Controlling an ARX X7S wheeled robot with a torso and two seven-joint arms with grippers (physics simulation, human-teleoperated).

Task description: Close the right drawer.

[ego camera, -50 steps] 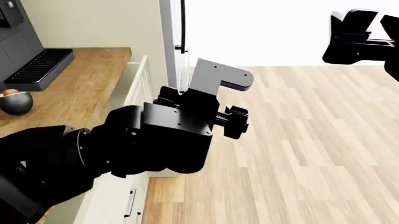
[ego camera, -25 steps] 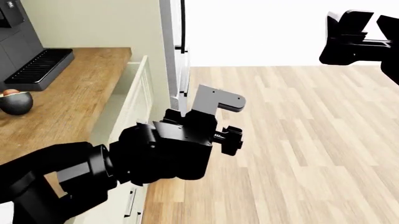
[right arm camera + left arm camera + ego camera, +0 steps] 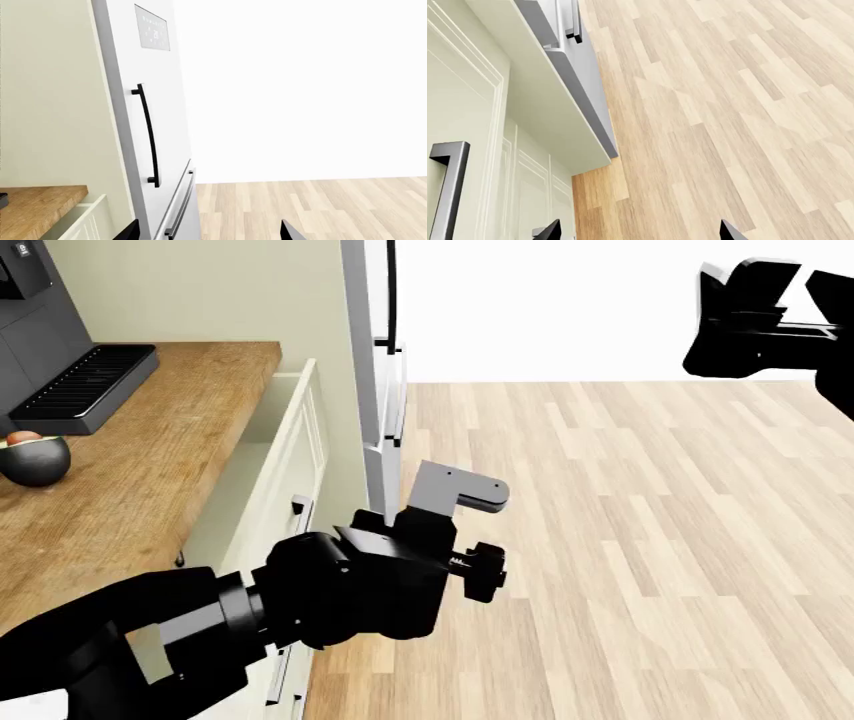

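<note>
Drawer open, cream panelled front (wood counter above); left claw spread, right claw spread.

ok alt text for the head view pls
The robot's black left arm reaches low in front of the right drawer, which stands pulled out from under a wooden counter. The right gripper hangs top right above light wood flooring.

right drawer jutting open from the counter, tall fridge just beyond, wood floor bare alongside

Right drawer, cream-white, pulled open below wooden counter, pale inside visible
</note>
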